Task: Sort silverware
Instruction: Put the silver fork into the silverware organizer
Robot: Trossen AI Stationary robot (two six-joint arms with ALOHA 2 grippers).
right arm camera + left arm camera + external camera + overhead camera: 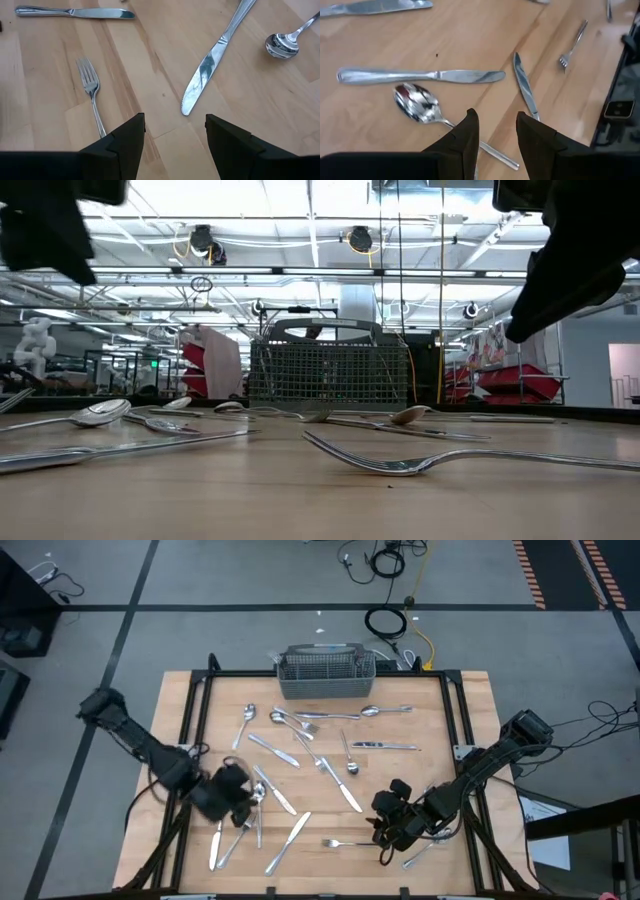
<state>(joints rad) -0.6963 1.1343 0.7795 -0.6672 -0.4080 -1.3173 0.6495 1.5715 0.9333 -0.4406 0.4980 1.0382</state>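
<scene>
While the silverware [318,762] lay scattered across the wooden surface [420,700] in front of the wire basket [326,673], none of it sat inside the basket as far as could be seen. The left gripper [496,131] hovered well away from the basket, its fingers [466,135] parted and empty over a spoon [418,104] beside a knife [420,76]. The right gripper [174,134] hung equally far from the basket, fingers wide apart and empty, between a fork [90,90] and another knife [210,62].
</scene>
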